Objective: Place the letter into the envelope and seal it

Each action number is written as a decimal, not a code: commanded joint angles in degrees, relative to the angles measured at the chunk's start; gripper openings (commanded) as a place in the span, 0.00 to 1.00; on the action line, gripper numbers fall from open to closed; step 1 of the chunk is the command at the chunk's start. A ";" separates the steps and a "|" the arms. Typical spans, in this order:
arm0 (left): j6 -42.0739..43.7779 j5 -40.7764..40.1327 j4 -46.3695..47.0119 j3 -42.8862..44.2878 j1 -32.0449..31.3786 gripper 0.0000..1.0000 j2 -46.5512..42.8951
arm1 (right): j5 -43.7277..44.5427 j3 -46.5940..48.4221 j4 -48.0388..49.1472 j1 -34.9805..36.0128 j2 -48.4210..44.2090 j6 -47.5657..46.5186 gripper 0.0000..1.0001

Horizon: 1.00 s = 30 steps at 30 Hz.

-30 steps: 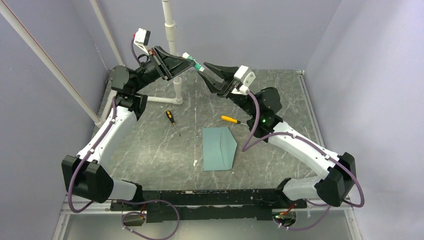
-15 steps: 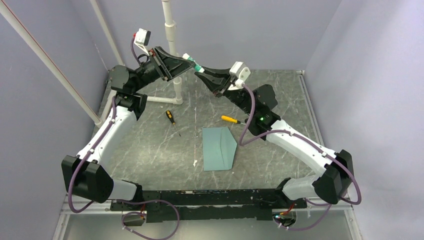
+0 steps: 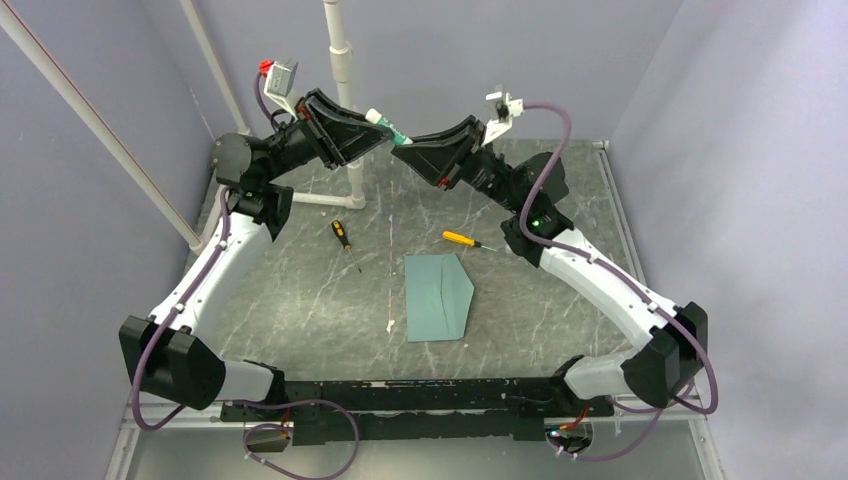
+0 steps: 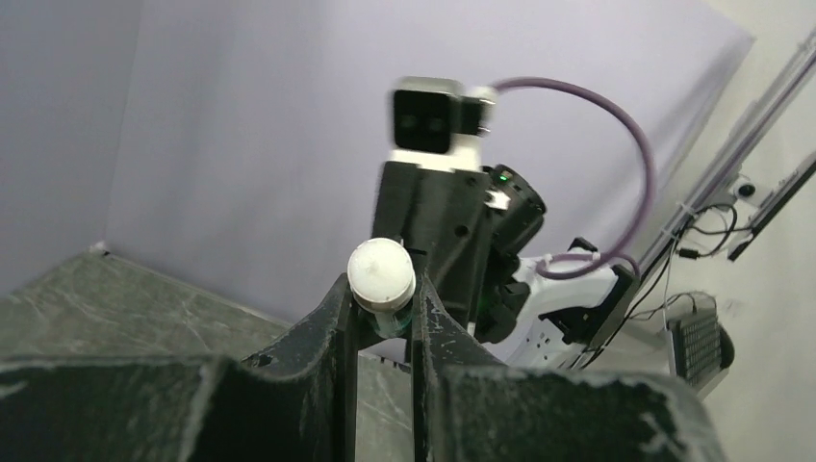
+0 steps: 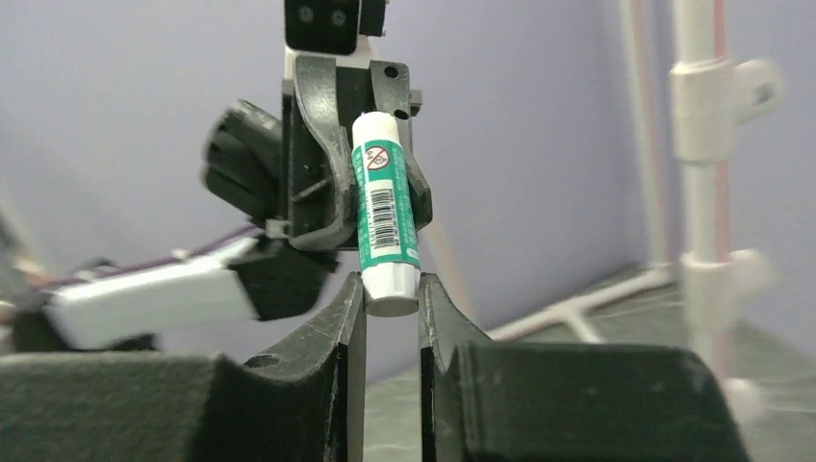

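Moved since 1 s ago: arms only. R wrist is rolled so its camera is turned upward. Envelope (image 3: 438, 297) is left unmoved, flat on table (image 3: 300, 290) near centre, tapering flap to the right, well apart from both grippers. Glue stick (image 5: 385, 217) is held in mid-air over far side of table: L gripper (image 4: 382, 298) is clamped just under one white end, R gripper (image 5: 392, 289) is closed on the other. Beyond envelope, black-handled screwdriver (image 3: 342, 234) and yellow-handled screwdriver (image 3: 458, 238) are laid apart. Small white stick (image 3: 389, 322) is seen just beside envelope's left edge.
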 commanded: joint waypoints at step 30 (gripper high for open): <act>-7.42 -8.38 -7.14 -3.62 0.17 0.03 -4.93 | 1.31 -1.61 2.72 4.06 -3.49 -53.05 0.50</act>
